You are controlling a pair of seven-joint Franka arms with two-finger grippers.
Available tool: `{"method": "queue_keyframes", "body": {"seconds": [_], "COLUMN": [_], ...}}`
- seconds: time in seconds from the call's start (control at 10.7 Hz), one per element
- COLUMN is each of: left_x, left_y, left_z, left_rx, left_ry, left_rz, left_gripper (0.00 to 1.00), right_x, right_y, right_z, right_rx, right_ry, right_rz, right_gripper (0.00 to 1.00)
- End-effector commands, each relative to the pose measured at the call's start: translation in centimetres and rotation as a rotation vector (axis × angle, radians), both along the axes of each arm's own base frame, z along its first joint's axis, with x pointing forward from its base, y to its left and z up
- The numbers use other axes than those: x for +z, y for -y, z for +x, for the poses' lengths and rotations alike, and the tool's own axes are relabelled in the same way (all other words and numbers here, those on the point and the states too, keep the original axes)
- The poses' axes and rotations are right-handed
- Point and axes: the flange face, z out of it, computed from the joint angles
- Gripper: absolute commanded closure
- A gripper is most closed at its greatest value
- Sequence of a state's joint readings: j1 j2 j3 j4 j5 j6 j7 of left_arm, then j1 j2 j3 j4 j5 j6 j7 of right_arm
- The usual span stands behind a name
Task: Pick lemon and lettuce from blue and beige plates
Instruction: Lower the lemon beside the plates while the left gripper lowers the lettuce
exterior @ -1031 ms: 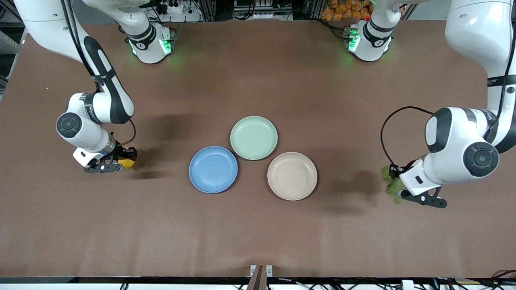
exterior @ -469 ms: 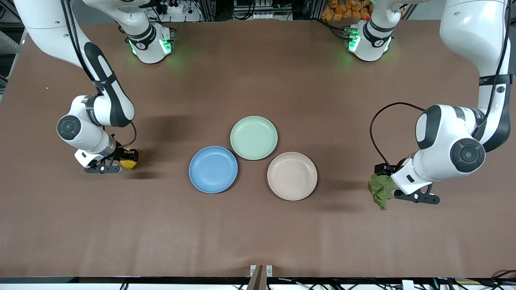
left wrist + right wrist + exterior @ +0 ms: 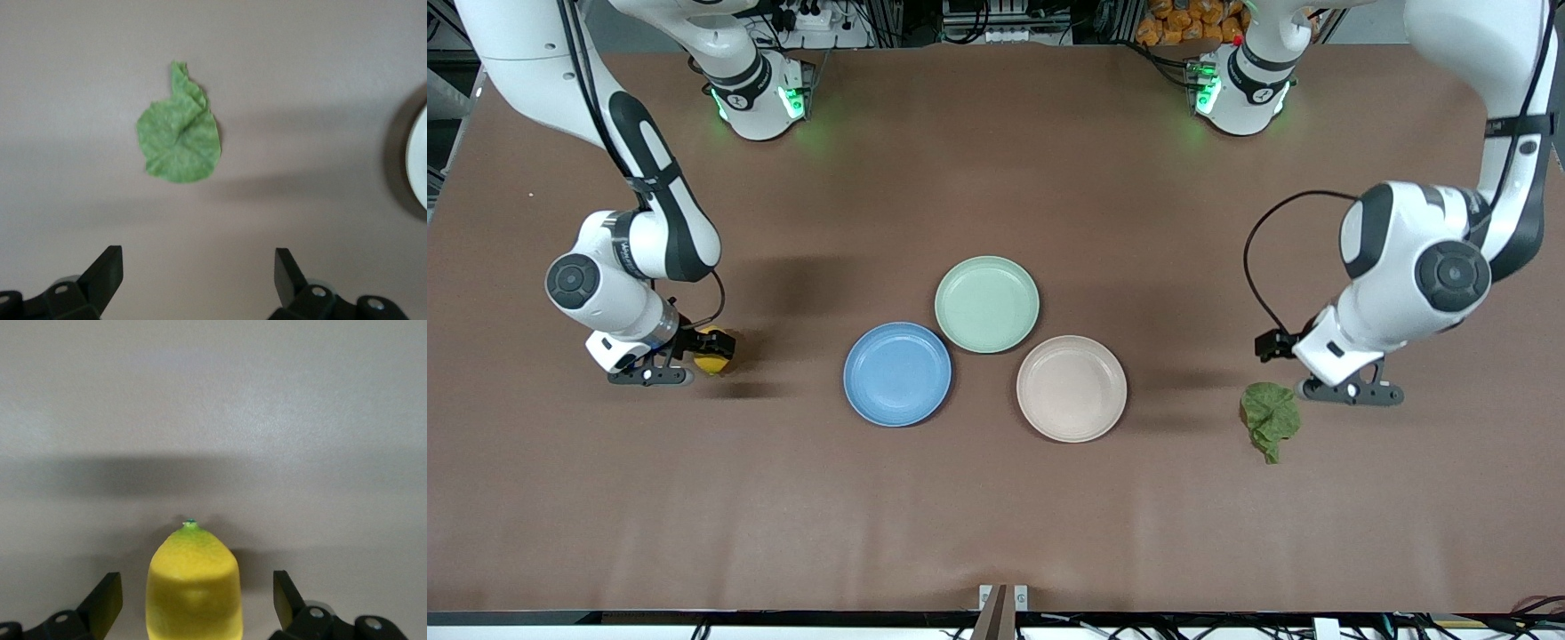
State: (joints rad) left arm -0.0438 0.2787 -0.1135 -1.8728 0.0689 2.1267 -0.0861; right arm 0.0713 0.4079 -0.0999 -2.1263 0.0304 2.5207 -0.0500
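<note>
The yellow lemon (image 3: 715, 353) lies on the brown table toward the right arm's end, off the plates. My right gripper (image 3: 703, 357) is open around it; in the right wrist view the lemon (image 3: 193, 567) sits between the fingers with a gap on each side. The green lettuce (image 3: 1270, 420) lies flat on the table toward the left arm's end, beside the beige plate (image 3: 1072, 388). My left gripper (image 3: 1294, 368) is open and empty, raised over the table next to the leaf, which also shows in the left wrist view (image 3: 179, 137). The blue plate (image 3: 897, 374) is bare.
A pale mint-green plate (image 3: 987, 304) stands close to the blue and beige plates, farther from the front camera. A pale plate rim (image 3: 419, 167) shows at the edge of the left wrist view. The arm bases stand along the table's back edge.
My left gripper has let go of the lettuce and lifted off it toward its base; the leaf now lies flat on the table. The right gripper has barely moved.
</note>
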Motion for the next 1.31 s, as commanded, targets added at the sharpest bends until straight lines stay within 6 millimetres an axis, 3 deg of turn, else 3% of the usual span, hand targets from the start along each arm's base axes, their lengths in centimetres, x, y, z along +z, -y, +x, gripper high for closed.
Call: {"method": "queue_keyframes", "body": {"seconds": [0.0, 0.47, 0.94, 1.22], "left_x": [2.5, 6.2, 12.8, 15.6], "left_y": [0.3, 0.2, 0.2, 0.4], "left_z": [-3.9, -5.6, -3.6, -3.2], "left_rx": [0.016, 0.017, 0.157, 0.144], "left_ry": [0.032, 0.088, 0.212, 0.135], "left_rz": [-0.004, -0.002, -0.039, -0.019], "left_gripper": [0.00, 0.00, 0.00, 0.00], "right_x": [4.2, 11.2, 17.8, 22.1], "right_y": [0.2, 0.4, 1.2, 1.5], "right_z": [1.1, 1.2, -0.4, -1.6], "right_rx": [-0.009, -0.013, -0.023, -0.016], "right_ry": [-0.065, -0.026, -0.008, -0.011], "right_rz": [0.033, 0.044, 0.059, 0.064], "right_gripper": [0.00, 0.00, 0.00, 0.00]}}
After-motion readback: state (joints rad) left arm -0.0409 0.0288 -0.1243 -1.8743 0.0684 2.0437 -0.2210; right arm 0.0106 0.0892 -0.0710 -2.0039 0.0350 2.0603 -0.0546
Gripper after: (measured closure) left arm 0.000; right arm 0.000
